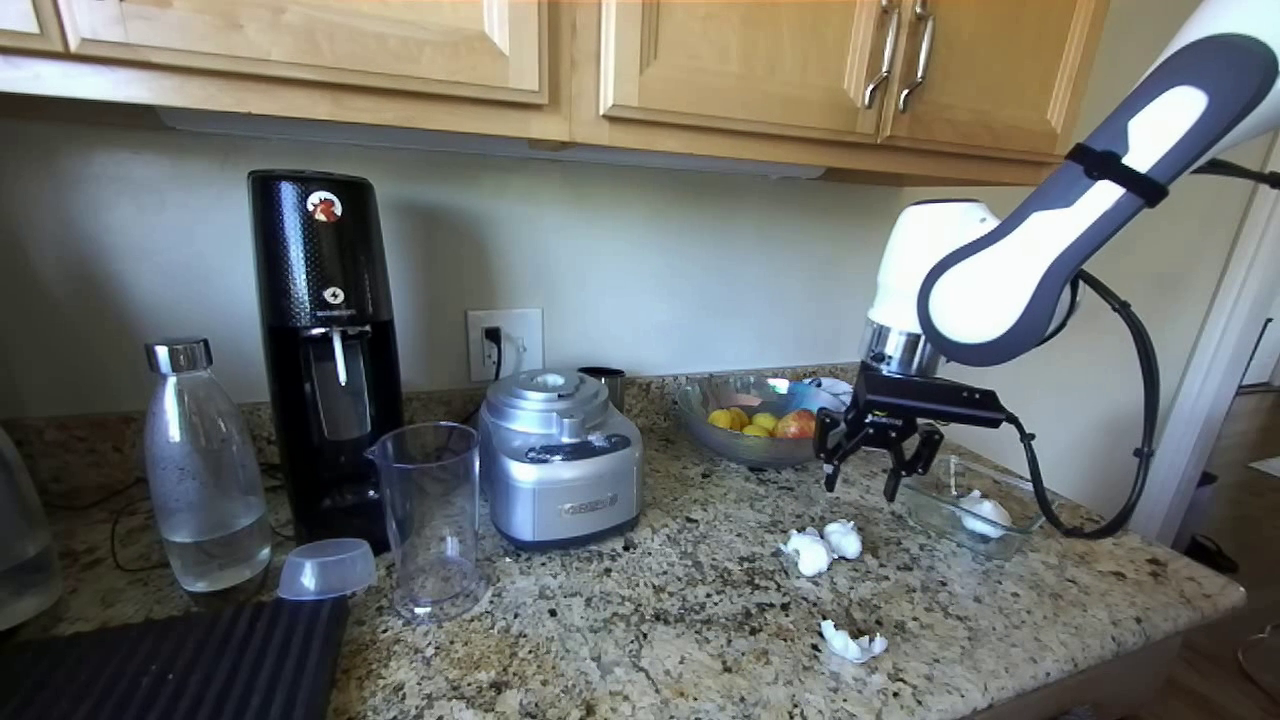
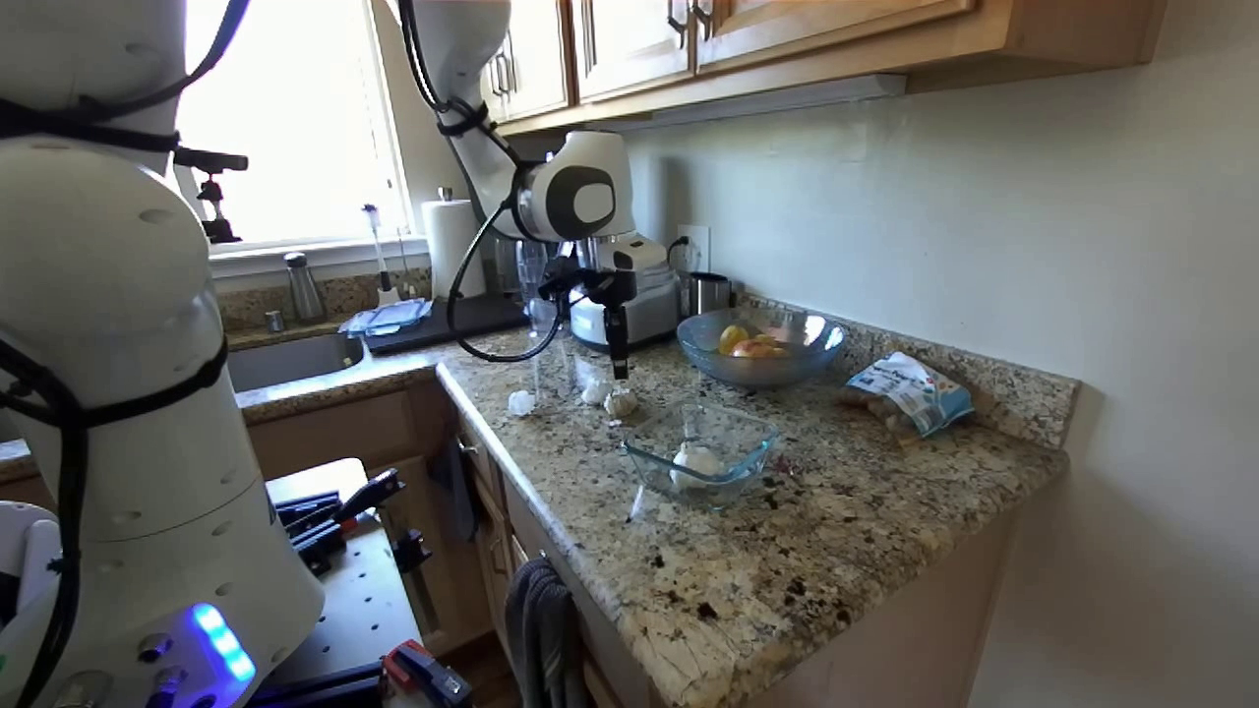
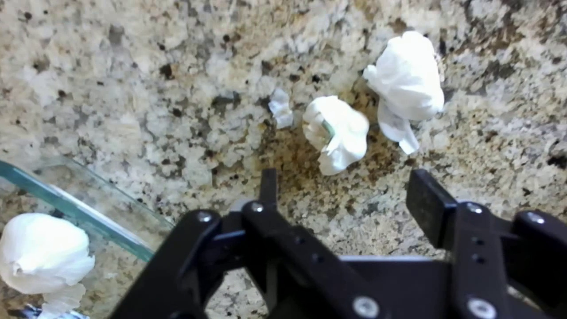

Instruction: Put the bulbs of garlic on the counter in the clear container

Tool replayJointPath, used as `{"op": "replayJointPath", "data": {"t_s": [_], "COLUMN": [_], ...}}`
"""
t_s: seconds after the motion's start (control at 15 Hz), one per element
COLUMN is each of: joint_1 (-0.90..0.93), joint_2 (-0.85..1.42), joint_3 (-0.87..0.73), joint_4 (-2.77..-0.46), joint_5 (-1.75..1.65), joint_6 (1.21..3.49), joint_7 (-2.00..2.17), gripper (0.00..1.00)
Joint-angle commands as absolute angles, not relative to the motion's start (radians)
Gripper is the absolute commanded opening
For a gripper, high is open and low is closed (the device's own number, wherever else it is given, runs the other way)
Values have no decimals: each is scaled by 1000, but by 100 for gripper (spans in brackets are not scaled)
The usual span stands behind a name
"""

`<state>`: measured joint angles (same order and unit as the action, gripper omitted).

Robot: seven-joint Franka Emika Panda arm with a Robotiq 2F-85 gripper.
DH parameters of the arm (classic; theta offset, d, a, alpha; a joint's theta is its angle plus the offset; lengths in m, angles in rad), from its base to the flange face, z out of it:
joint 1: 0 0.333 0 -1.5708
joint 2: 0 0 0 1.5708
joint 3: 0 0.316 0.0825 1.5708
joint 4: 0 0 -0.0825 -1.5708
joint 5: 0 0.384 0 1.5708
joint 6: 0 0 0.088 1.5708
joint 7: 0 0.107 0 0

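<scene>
A pale wall [image 1: 660, 260] is seen behind the speckled granite counter [image 1: 640, 650], with wooden cabinets [image 1: 740, 70] mounted above. A bright window [image 2: 285, 123] is shown in an exterior view. On the counter are set a glass fruit bowl [image 2: 752, 370] and the clear container [image 2: 745, 472]. The gripper [image 1: 861, 485] is held above, its jaws spread apart. One garlic bulb [image 3: 44, 254] is seen inside the container, two more bulbs [image 3: 339, 137] side by side on the counter.

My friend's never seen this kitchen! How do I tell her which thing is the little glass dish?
In an exterior view, start with the speckled counter. Find the big round bowl of fruit, then look closer to you and slightly left: there's the dish. Unlike the bowl, it has four sides and holds a garlic bulb.
</scene>
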<state>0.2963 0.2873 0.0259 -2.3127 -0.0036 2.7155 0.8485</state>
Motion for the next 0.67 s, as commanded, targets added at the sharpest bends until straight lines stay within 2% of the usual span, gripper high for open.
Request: {"op": "replayJointPath", "data": {"t_s": [0.0, 0.6], "joint_1": [274, 282], "joint_2": [276, 371], "joint_3": [60, 49], "joint_4": [-2340, -2308], "joint_5": [50, 50], "joint_6": [2700, 2727], "joint_7": [818, 819], "gripper": [100, 100]}}
